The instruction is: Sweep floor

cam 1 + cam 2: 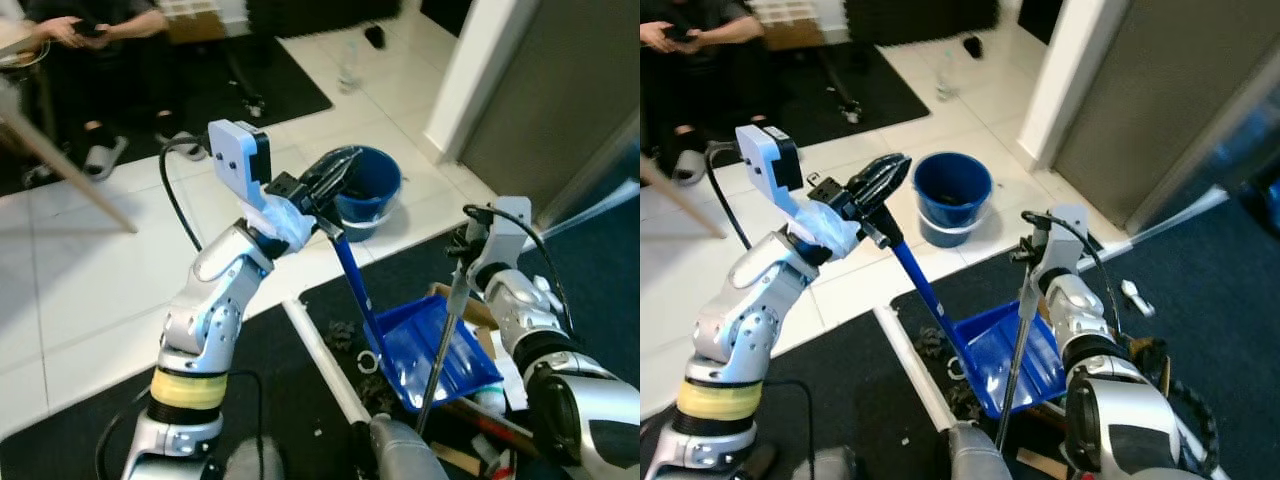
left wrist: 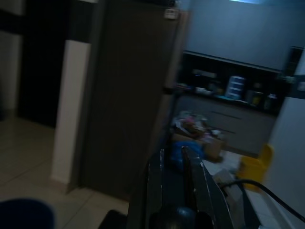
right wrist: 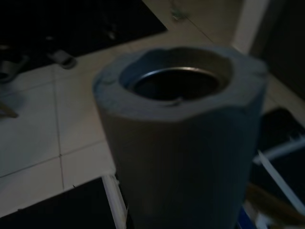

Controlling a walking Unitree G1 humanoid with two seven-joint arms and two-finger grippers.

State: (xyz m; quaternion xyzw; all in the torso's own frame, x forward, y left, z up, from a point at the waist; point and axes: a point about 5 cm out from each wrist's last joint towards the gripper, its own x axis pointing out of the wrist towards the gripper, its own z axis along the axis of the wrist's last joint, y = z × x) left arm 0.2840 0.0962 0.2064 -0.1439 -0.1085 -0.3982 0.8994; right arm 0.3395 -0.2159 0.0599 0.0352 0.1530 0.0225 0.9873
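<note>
The floor is pale glossy square tiles (image 1: 70, 300) with thin grey joints, brightly lit toward the far side. A dark carpet (image 1: 1230, 300) covers the near right — edged by a white strip (image 1: 905, 360) where it meets the tile. A black rectangular mat (image 1: 270, 80) lies farther back on the left. A white door frame (image 1: 1065, 75) stands at the right, beside a flat grey door panel (image 1: 1170, 90). A slanted pale wooden leg (image 1: 70, 170) crosses the left edge.

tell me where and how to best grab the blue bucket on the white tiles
Probably by the blue bucket rim, coming straight down from above: it stands upright with its mouth open, and the near rim faces the robot. The left end effector, shut on the dustpan handle, would first need freeing.
</note>
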